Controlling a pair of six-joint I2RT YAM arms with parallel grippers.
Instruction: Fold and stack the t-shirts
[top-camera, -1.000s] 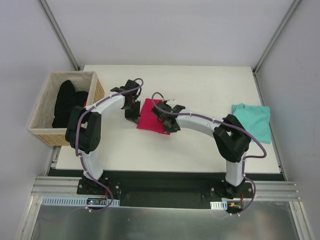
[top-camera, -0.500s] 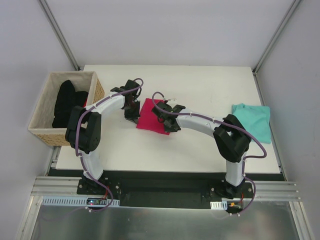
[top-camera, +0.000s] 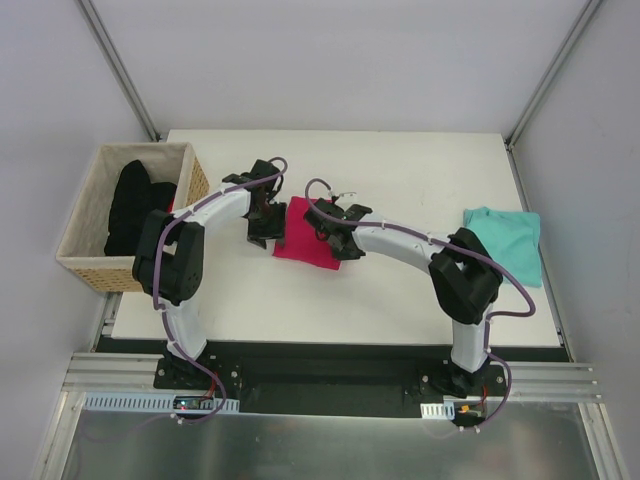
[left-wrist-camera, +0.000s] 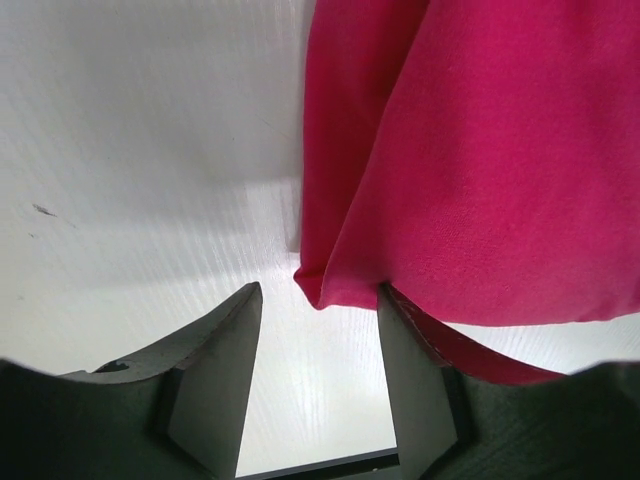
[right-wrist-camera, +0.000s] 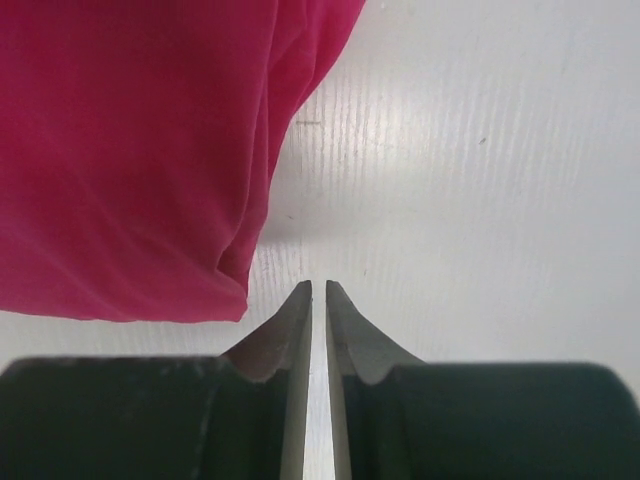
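White surface (top-camera: 400, 300) carries everything. Wicker basket (top-camera: 75, 255) sits off its left edge w/ a black garment (top-camera: 130, 205) inside.

Teal t-shirt (top-camera: 505, 240) lies folded at the far right edge, well apart from both arms' working ends. Pink t-shirt (top-camera: 298, 238) lies mid-surface as a folded rectangle. Its long axis runs roughly far-to-near, tilted a little.

The two arms flank the pink one, i.e. left arm at its left edge, right arm at its right edge.

Left fingers (left-wrist-camera: 215, 380) stand apart w/ bare surface showing btwn them and nothing gripped. A folded corner of the pink cloth lies just ahead of the gap, up against the right-hand finger.

Right fingers (right-wrist-camera: 285, 340) are parted only a crack, nothing btwn them. The pink corner lies ahead and to their left, w/ a thin strip of surface btwn cloth and tips.

Judgement: the pink fold looks done and stacking is left. What matters is that the teal shirt lies straight off to the right of the pink one, on the right arm's side and out of easy reach of the left arm. So the carry prob. goes rightward, pink onto teal. The hold needs both fold layers at an edge, or the rectangle falls open.
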